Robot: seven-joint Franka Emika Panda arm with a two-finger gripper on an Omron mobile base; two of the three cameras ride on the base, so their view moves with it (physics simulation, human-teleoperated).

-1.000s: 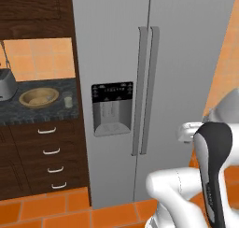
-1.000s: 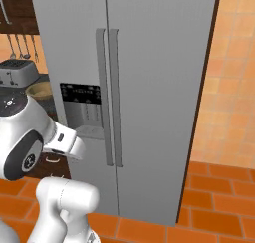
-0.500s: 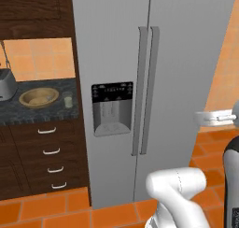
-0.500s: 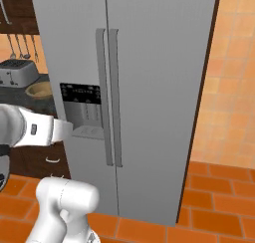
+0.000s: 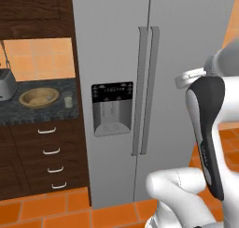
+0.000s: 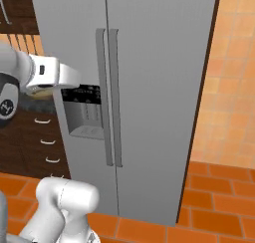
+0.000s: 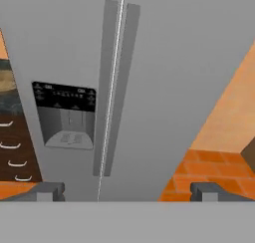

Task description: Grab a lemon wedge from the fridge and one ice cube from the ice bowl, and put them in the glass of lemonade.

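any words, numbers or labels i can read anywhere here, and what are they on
Nothing can be read.
Water dispenser panel on the fridge: rows of small pale marks, too blurred to make out.
Round dark cap on the arm: a small pale mark, too small to read.

One fridge (image 5: 140,59) stood shut, with two doors, two long vertical handles (image 5: 145,89) side by side and one black-panelled water dispenser (image 5: 112,108) in the left door. On the dark tabletop (image 5: 42,111) to its left sat one ice bowl (image 5: 39,96), one glass of lemonade (image 5: 68,100) just beside it and one toaster (image 5: 5,84) at the frame's edge. Below the tabletop, four drawer pulls (image 5: 51,151) were stacked in one column. Two finger tips (image 7: 47,191) rose in the hand view.
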